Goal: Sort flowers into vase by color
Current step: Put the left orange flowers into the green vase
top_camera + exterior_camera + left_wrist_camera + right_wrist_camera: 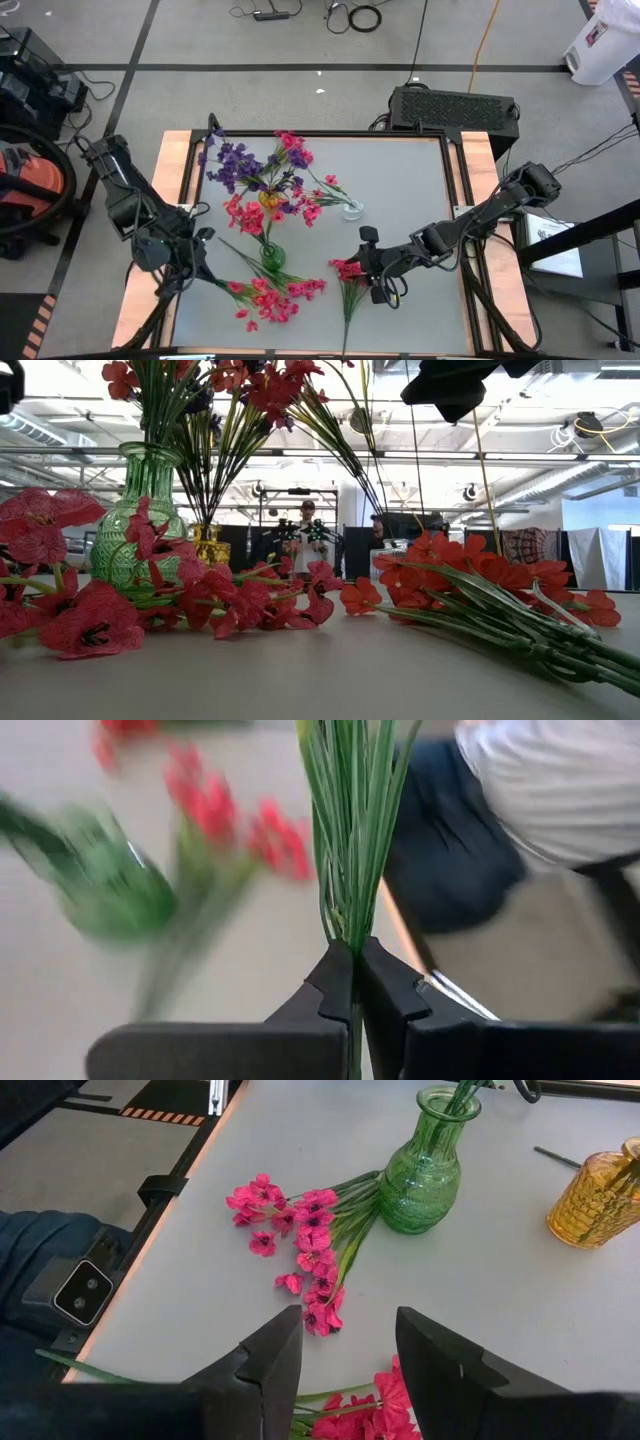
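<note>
left gripper [352,982]: clamped on thin green stems [350,830] | right gripper [345,1342]: fingers apart, pink sprig [365,1415] beneath | ribbed green glass vase [425,1170] beyond

Bright, even overhead light | soft shadows on table [400,190] | left wrist view blurred behind sharp stems [350,830] | low view backlit

I see a ribbed, glossy green glass vase [420,1168], a textured amber glass one [600,1198], a matt grey counter [520,1310] edged in wood, and matt black plastic fingers [275,1355].
</note>
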Motion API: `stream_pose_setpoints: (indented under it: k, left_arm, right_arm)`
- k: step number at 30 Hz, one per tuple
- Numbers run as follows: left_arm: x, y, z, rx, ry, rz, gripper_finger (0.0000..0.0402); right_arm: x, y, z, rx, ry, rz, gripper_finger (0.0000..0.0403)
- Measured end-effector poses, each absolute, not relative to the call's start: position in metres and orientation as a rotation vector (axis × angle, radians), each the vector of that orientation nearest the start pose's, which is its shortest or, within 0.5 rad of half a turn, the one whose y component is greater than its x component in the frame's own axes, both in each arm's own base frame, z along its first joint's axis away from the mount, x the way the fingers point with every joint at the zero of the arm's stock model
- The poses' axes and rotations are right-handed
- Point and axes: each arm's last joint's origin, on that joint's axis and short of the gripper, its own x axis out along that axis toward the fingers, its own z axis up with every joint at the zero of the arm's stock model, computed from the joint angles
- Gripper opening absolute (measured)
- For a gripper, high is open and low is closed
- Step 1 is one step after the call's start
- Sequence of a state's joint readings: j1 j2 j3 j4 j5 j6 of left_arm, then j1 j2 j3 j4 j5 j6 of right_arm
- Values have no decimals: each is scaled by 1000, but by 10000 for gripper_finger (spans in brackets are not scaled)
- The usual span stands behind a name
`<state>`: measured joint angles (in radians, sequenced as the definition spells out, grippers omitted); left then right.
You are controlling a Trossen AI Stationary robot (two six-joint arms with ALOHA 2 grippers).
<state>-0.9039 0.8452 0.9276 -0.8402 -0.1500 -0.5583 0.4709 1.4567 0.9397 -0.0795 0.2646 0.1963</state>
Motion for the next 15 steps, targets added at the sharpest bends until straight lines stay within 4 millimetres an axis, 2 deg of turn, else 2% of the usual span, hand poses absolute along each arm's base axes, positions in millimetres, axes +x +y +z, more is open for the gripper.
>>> stream_pose_setpoints:
  k: [5,9,13,15]
  left_arm:
    - [106,-127,323,66,570,-356,11]
    - [111,-131,326,121,409,-118,11]
    - [115,-135,314,140,342,77,11]
    - [117,-138,306,134,312,121,11]
  right_arm:
    - [281,135,243,-24,573,144,155]
    - [281,135,243,-25,574,144,155]
    - [281,135,243,-42,573,149,155]
    - [281,135,243,-53,571,153,155]
